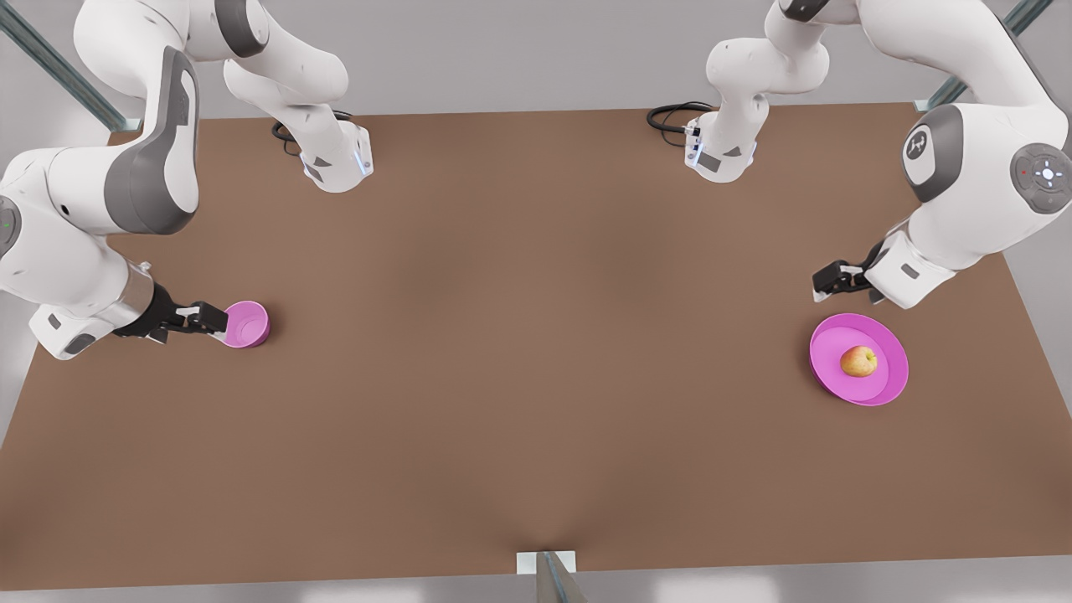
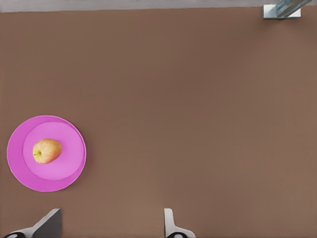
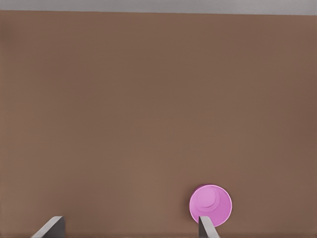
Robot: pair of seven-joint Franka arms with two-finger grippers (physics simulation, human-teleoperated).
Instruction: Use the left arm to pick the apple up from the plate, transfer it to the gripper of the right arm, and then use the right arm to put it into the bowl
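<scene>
2 arms stand over the brown desk [image 1: 519, 335], and the coming move turns on how the apple [image 1: 858, 361] lies from the left end effector [image 1: 837, 280]. In the front view that end effector hangs just beyond the far rim of the plate [image 1: 888, 389], toward the front view's right side of the desk, with its fingers spread apart and nothing between them. The apple sits near the plate's middle, so it lies a little nearer the camera than the end effector and slightly toward the front view's right. In the left wrist view the apple [image 2: 47, 150] rests on the plate [image 2: 20, 171] off to one side of the open fingers [image 2: 171, 225], not between them, so my reading is that the arm must shift sideways as well as descend. The apple is close to round, its stem end pointing sideways, so no long axis should dictate the grasp.

The right end effector [image 1: 201, 320] waits at the front view's left, its tips at the rim of the bowl [image 1: 251, 322]; in the right wrist view its fingers [image 3: 205, 228] are parted and empty beside the bowl [image 3: 218, 198]. Bowl and plate lie well apart, with bare desk between them for a handover.
</scene>
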